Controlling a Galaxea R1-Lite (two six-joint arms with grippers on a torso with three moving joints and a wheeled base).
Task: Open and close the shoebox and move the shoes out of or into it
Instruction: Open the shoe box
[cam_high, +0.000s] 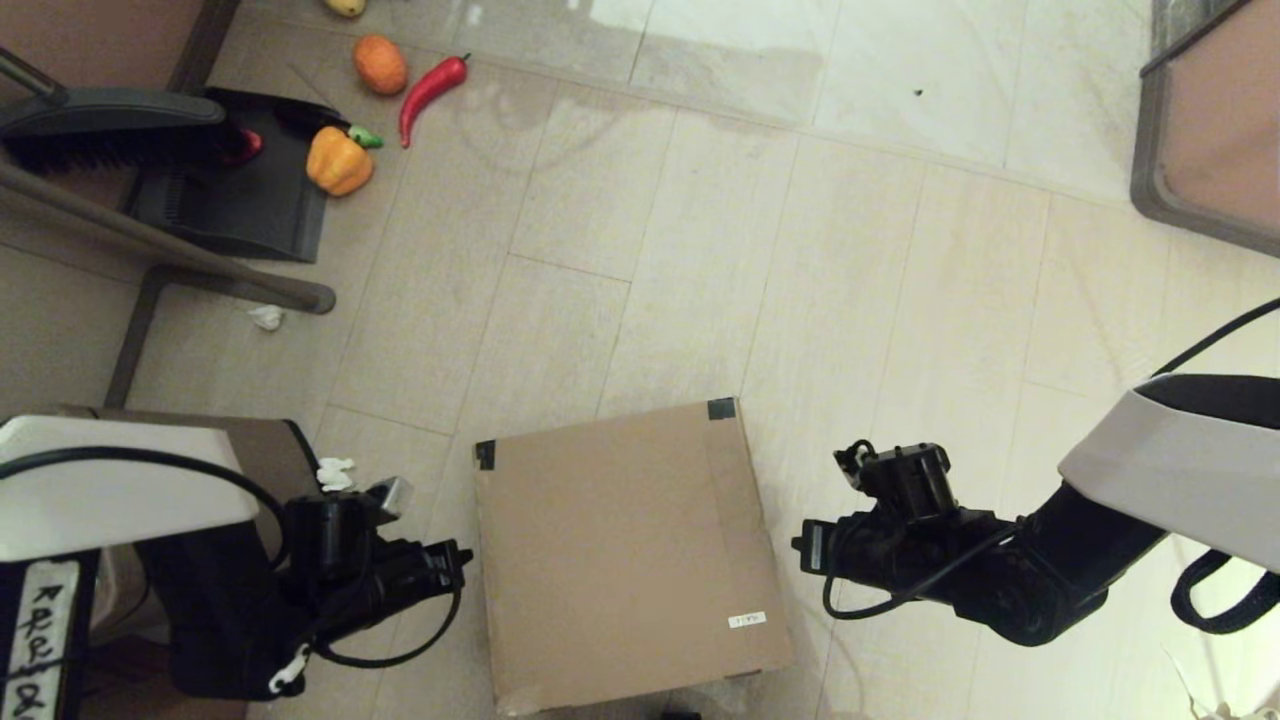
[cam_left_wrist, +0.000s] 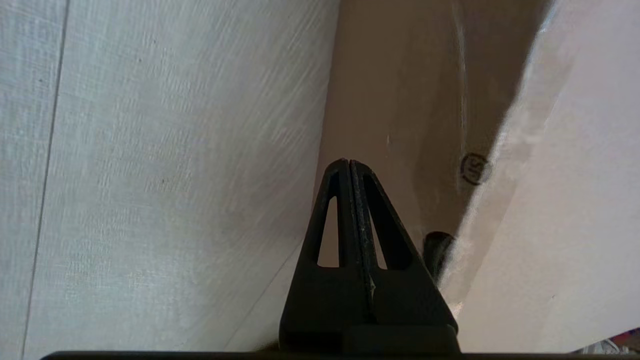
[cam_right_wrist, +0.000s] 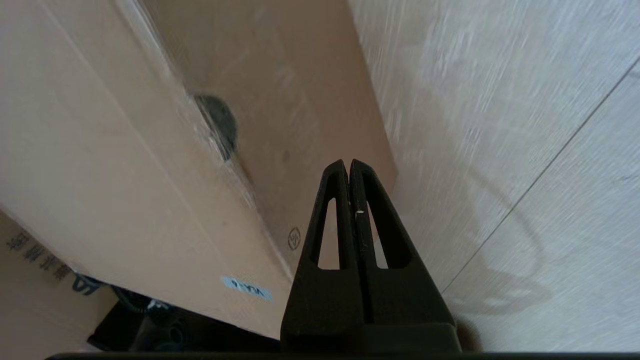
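Note:
The shoebox (cam_high: 625, 555) is a flat brown cardboard box on the floor in front of me, lid down, with black tape at its two far corners and a small white label (cam_high: 747, 620). My left gripper (cam_high: 455, 560) hangs shut and empty just off the box's left side; in its wrist view the gripper (cam_left_wrist: 348, 162) is over the shoebox's side wall (cam_left_wrist: 400, 100). My right gripper (cam_high: 805, 548) is shut and empty off the right side, and in its wrist view the gripper (cam_right_wrist: 348, 162) is next to that wall (cam_right_wrist: 280, 100). The shoes are out of view.
At the far left lie a black dustpan (cam_high: 235, 190) with a brush (cam_high: 110, 125), a yellow pepper (cam_high: 338, 160), an orange (cam_high: 380, 63) and a red chili (cam_high: 430, 88). A chair leg (cam_high: 160, 250) crosses there. A brown bin (cam_high: 270, 450) stands behind my left arm. A printed carton (cam_right_wrist: 30, 280) lies past the box's near end.

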